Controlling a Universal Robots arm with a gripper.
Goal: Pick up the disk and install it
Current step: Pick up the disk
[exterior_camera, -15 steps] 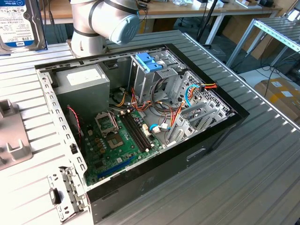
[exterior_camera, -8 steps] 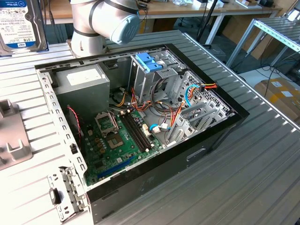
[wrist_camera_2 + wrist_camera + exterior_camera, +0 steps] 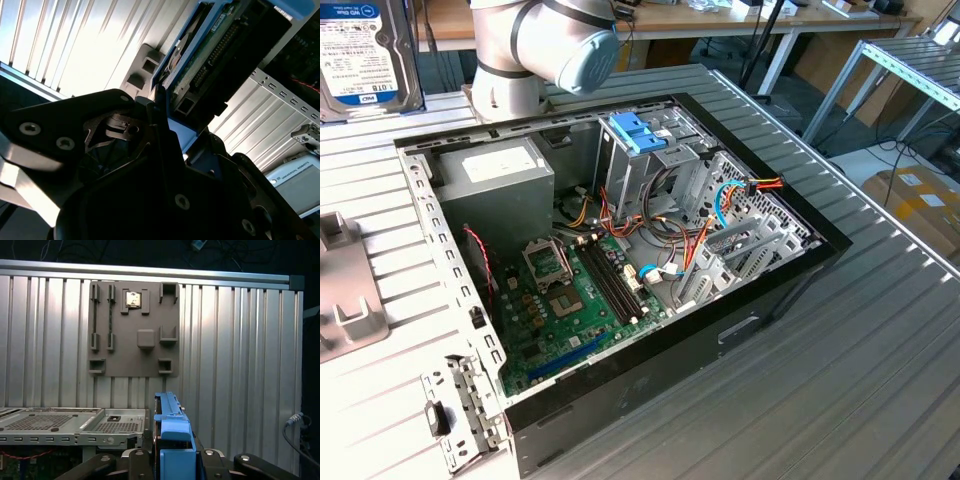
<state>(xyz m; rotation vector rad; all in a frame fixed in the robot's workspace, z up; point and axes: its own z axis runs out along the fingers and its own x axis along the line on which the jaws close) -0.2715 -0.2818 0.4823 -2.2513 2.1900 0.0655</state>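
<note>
Second wrist view: claw (image 3: 182,125) clamped on disk (image 3: 215,50) | grey fixture plate (image 3: 142,70) beyond | open computer case (image 3: 760,300) nearby

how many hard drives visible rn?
1. The disk is at the exterior view's upper left, held in the gripper. The drive cage inside the open case may hide others.

The exterior view looks steeply down from close by onto the open computer case (image 3: 650,392) and the ribbed worktop (image 3: 840,380). The first wrist view faces along the claw (image 3: 172,460) toward a grey fixture plate (image 3: 134,330). The second wrist view sits tight against the claw. Both wrist views share that plate and the disk (image 3: 172,425).
</note>
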